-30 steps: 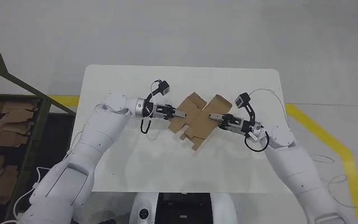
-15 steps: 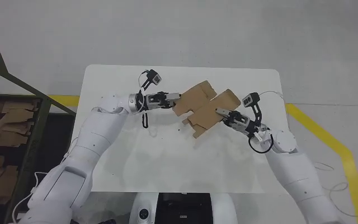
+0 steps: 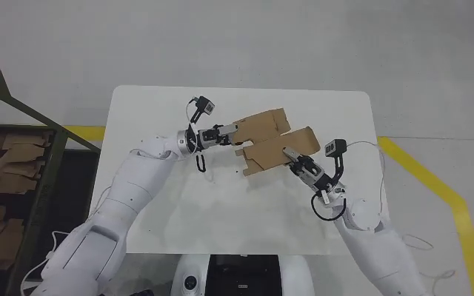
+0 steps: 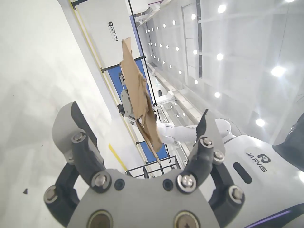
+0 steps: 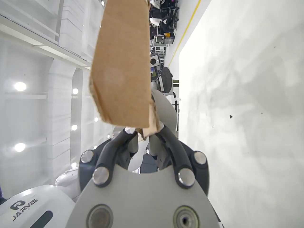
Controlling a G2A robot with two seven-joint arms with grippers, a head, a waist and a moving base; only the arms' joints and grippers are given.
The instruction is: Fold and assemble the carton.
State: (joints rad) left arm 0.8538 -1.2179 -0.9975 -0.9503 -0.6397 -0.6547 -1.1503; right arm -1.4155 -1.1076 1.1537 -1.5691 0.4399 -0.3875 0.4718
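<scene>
Above the desk (image 3: 148, 111), the carton (image 3: 275, 144) hangs in the air between our two arms. Our right pincer (image 5: 144, 131) pinches one corner flap tight. Our left pincer (image 4: 140, 107) is spread wide at the carton's other end and is not squeezing it. We think the carton is light and thin, stiff on its flat parts but bendy at the creases, and it can tear. It is best to hold a flat part near an edge, not too hard.
</scene>
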